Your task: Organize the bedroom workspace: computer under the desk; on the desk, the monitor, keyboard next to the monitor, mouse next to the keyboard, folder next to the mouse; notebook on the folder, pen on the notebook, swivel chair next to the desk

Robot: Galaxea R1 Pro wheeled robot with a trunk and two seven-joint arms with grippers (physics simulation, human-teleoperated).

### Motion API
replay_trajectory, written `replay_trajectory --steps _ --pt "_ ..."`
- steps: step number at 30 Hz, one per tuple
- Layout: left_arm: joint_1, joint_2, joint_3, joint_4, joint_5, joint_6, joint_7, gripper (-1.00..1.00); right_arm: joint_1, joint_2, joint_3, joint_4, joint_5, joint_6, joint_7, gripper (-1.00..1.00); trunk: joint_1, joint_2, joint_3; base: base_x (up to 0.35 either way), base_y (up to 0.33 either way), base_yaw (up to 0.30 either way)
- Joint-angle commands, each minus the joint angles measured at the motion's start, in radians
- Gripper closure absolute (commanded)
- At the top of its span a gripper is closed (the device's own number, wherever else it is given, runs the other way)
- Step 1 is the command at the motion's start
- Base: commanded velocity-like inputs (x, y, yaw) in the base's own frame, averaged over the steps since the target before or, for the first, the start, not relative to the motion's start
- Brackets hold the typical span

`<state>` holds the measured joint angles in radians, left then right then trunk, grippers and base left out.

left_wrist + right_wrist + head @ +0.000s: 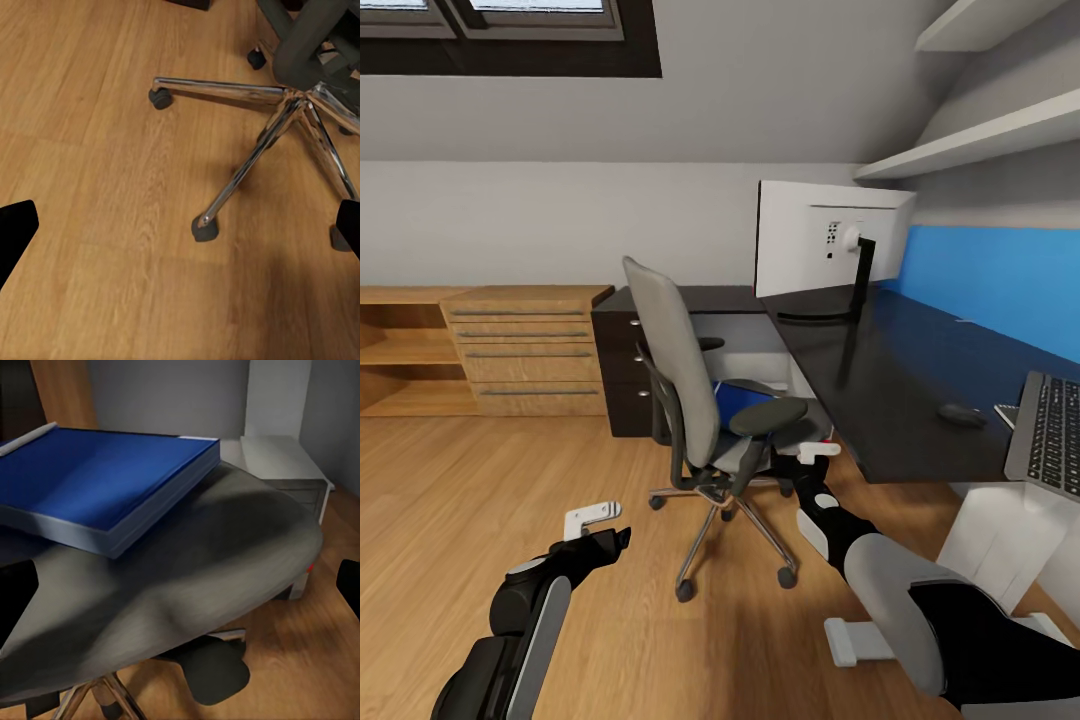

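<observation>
Centre frame: blue folder [97,484] lying flat on the swivel chair [690,400] seat, one corner overhanging. Right gripper [812,452] at the seat edge, jaws open, empty; left gripper [597,520] lower left, jaws open. Folder judged stiff, light, smooth; best pinched at the overhanging corner.

Armrest [768,416] before folder [97,484] — floor [480,490] open.

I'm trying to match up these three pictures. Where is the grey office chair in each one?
Head view: the grey padded swivel chair with black armrests stands mid-picture, beside the black desk.
Left wrist view: its chrome five-star base on the wood floor.
Right wrist view: its grey seat, holding the blue folder.
Shared landmark: the chair itself.
</observation>
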<state>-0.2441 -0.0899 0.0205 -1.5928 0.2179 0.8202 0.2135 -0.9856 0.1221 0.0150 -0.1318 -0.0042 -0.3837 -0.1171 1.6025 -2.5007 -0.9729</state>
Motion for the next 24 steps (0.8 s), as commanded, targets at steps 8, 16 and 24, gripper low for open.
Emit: replay_trajectory --steps 8,16,24 --pt "0.0 -0.001 0.001 -0.001 0.011 0.005 0.007 -1.0 -0.001 0.001 0.002 0.001 0.0 -0.003 -0.004 -1.0 0.0 0.0 0.0 0.0 0.0 0.024" --pt "-0.001 -0.001 0.001 -0.001 0.011 0.005 0.007 -1.0 -0.001 0.002 0.003 0.001 0.0 -0.003 -0.004 -1.0 0.0 0.0 0.007 0.0 0.0 0.184" --pt "0.0 0.0 0.002 -0.001 0.01 0.004 0.007 -1.0 -0.001 0.003 0.003 0.001 0.0 -0.003 -0.004 -1.0 0.0 0.0 0.015 0.0 0.0 0.208"
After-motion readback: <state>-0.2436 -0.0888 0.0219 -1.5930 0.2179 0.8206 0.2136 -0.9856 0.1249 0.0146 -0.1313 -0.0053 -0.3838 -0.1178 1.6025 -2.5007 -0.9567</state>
